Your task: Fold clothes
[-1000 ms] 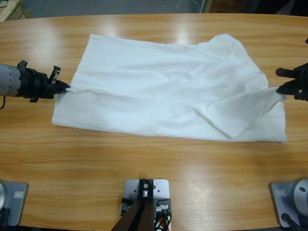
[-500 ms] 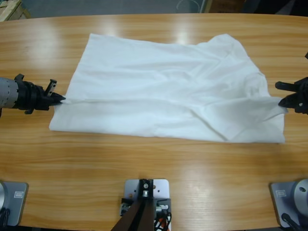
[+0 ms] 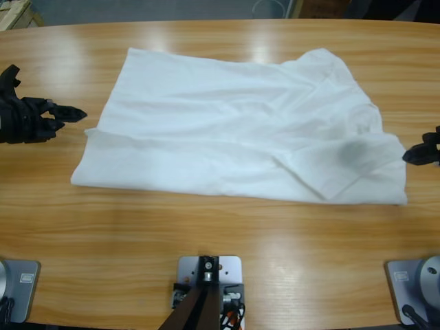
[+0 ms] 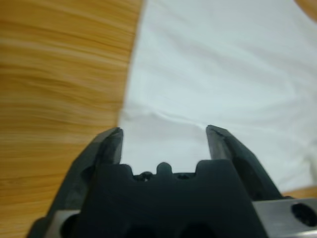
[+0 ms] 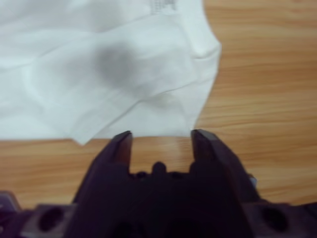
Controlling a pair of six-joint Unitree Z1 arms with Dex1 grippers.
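The clothes are one white T-shirt [image 3: 240, 124] spread flat and slightly creased across the wooden table [image 3: 220, 234], with its lower part folded over. A grey patch [image 3: 352, 150] shows through the cloth near the right end. My left gripper [image 3: 63, 113] hovers open just off the shirt's left edge and holds nothing. In the left wrist view the shirt [image 4: 223, 74] lies beyond the open left gripper [image 4: 163, 133]. My right gripper [image 3: 418, 151] stands open beside the shirt's right edge. The right wrist view shows the shirt's corner [image 5: 99, 64] ahead of the empty right gripper [image 5: 161, 135].
Bare table surface runs along the front edge [image 3: 220, 275] and behind the shirt [image 3: 206, 34]. A wooden crate corner [image 3: 14, 12] sits beyond the table at the top left.
Both grippers have let go of the shirt's side edges and drawn back outward. The pulled edges have dropped flat onto the table.
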